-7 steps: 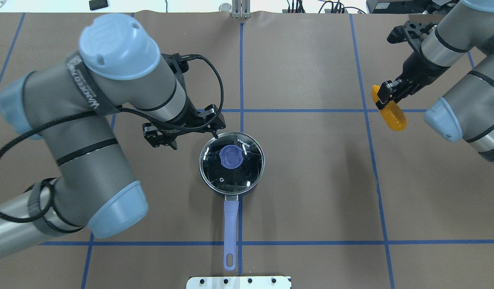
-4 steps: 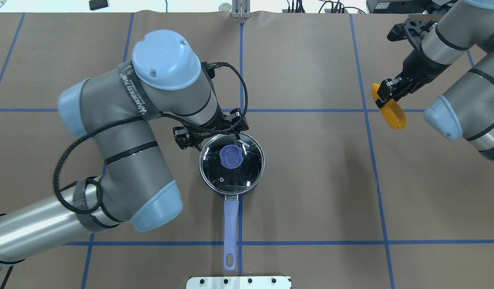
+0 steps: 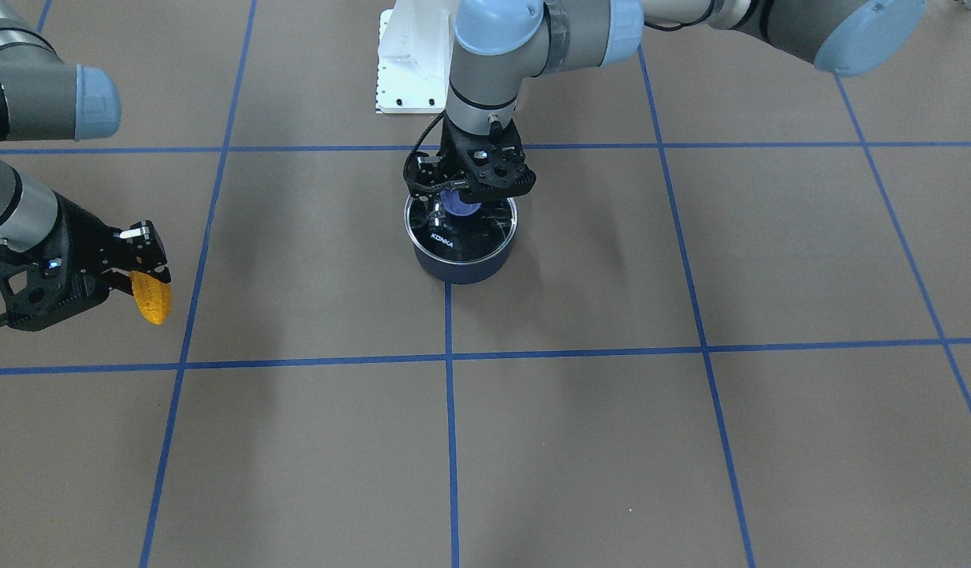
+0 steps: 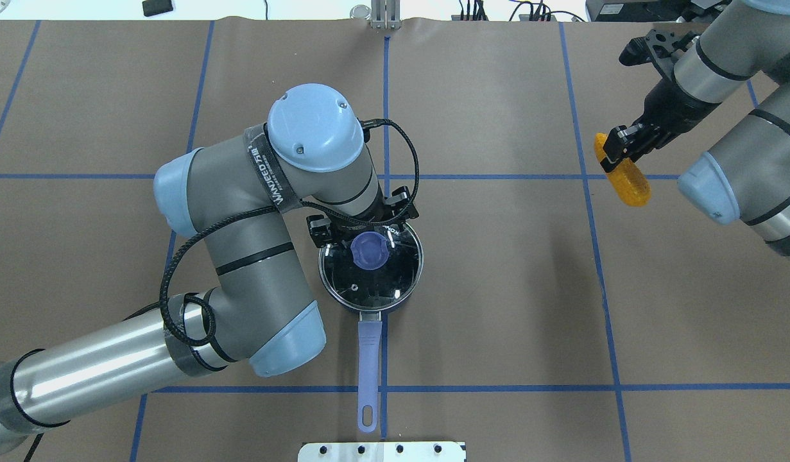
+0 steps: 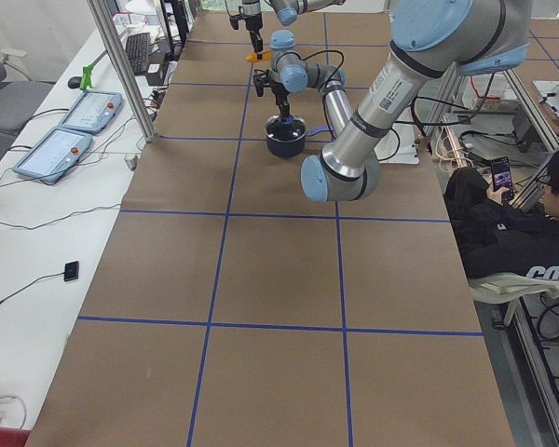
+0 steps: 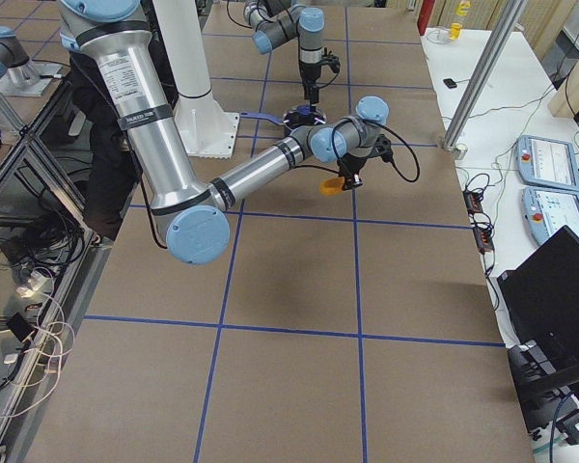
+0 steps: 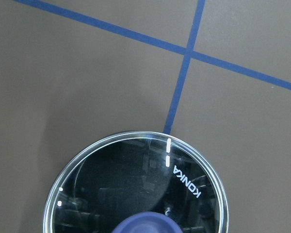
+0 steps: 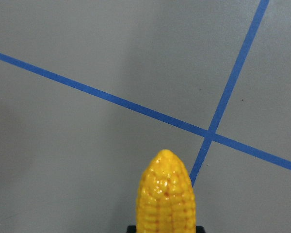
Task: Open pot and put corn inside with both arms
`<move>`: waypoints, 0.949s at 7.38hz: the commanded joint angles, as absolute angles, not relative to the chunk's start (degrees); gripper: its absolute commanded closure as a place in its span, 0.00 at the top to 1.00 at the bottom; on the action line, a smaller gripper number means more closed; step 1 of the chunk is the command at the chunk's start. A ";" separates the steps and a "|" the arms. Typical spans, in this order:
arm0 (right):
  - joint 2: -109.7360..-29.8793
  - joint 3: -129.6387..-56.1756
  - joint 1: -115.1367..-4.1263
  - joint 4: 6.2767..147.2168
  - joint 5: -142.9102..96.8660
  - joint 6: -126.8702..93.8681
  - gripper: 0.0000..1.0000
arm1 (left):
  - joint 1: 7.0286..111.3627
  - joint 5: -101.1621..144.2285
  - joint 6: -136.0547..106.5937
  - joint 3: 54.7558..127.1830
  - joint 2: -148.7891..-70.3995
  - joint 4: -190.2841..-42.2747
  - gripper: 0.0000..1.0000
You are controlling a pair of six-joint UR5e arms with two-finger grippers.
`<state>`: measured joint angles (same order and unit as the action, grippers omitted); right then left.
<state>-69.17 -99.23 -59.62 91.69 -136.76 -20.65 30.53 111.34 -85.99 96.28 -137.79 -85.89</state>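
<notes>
1. Front-facing view. The left gripper (image 3: 462, 196) hangs over the round glass lid (image 3: 452, 237) of the small dark navy saucepan (image 3: 463, 267). Its jaws look spread either side of the purple-blue knob (image 3: 457, 203), and I see no contact. The lid is on. Risk: if the jaws close off-centre, the knob may slip out, or the lid may tilt and drag the saucepan.
2. Overhead view. The right gripper (image 4: 616, 157) is clamped on the orange-yellow toy corn cob (image 4: 629, 185), gripping toward one end. The cob is far to the right, well apart from the saucepan, and appears lifted off the table. The long purple-blue handle (image 4: 368, 356) points toward the robot. Risk: held off-centre, the cob may pivot during the swing.
3. Left side view. The saucepan is small and distant, so I cannot judge the jaws from here.
4. Right side view. The cob hangs under the near arm's gripper. Risk: the two arms may crowd each other above the saucepan unless the lid is carried well aside.
5. Left wrist view. The glass is glossy and reflective, with white KONKA lettering. The knob sits at the bottom edge and no fingers show.
6. Right wrist view. The tapered tip points away, and the bumpy kernel rows look shiny.
</notes>
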 commanded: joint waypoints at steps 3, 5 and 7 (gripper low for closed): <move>-69.08 -99.14 -59.59 91.67 -136.67 -20.65 0.10 | 28.66 109.87 -86.22 95.01 -137.55 -86.04 0.98; -69.08 -99.14 -59.59 91.67 -136.67 -20.65 0.10 | 28.30 109.86 -86.22 94.75 -137.55 -85.96 0.91; -68.82 -98.97 -59.50 91.67 -136.58 -20.65 0.10 | 28.30 109.86 -86.31 94.75 -137.55 -85.96 0.63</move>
